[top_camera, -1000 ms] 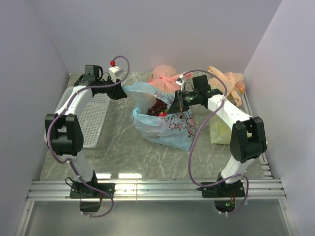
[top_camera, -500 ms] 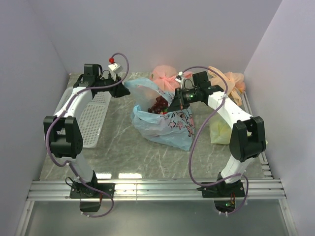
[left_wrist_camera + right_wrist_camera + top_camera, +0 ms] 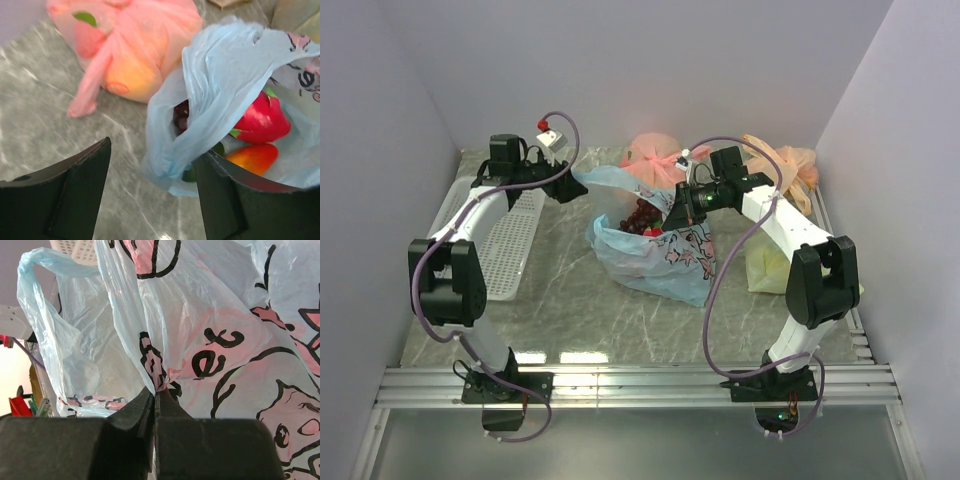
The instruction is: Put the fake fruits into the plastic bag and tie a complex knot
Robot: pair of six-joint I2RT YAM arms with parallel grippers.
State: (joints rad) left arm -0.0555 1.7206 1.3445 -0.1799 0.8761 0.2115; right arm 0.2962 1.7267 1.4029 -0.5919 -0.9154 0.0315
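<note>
One blue bag (image 3: 655,255) lies mid-tabletop (image 3: 560,300), four fruits in it: dragon fruit (image 3: 260,120), orange fruit (image 3: 255,157), grapes (image 3: 181,116), green fruit (image 3: 190,174). My right claw (image 3: 155,395) pinches its printed film. My left claw (image 3: 153,150) stands spread beside the rim, and that arm's elbow has swung slightly left since a second ago. Grey marble top, plain lilac walls (image 3: 620,70).

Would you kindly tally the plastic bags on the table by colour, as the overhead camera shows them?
light blue bag: 1
pink bag: 1
orange bag: 1
yellow-green bag: 1
Total: 4
</note>
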